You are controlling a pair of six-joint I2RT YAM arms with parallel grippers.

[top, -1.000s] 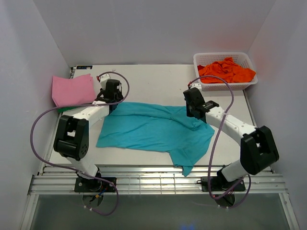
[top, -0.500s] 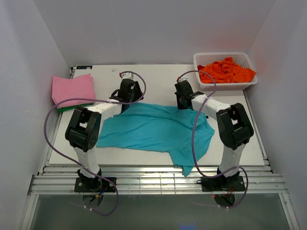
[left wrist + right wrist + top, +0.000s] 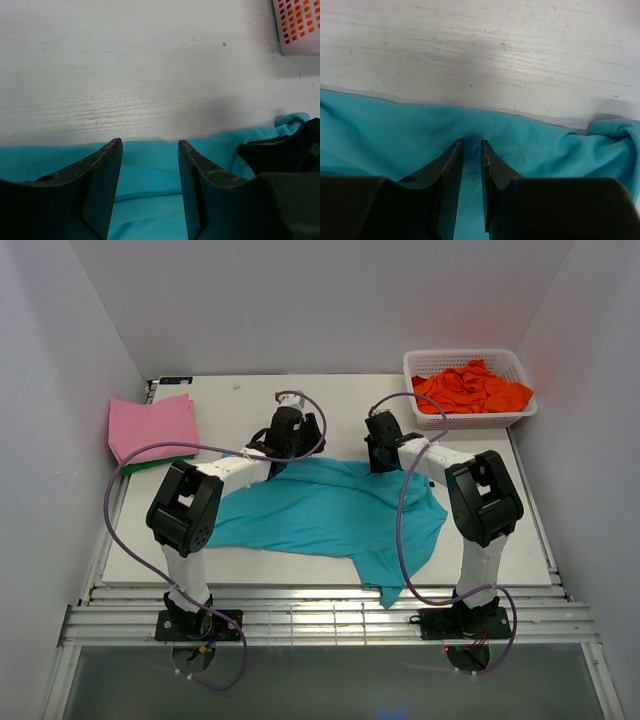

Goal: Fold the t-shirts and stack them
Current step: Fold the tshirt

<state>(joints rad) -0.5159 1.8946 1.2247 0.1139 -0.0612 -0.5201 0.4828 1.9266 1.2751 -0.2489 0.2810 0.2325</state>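
Over teal t-shirt [image 3: 330, 510] far edge, left jaws shifted right, opened wider

You see the teal t-shirt [image 3: 320, 510] as soft matt cloth, creased. Beyond it the counter [image 3: 150, 75] is white-painted wood, grainy and scuffed. The left tool [image 3: 150, 144] has matt black fingers [image 3: 200, 170], smooth at the tips.
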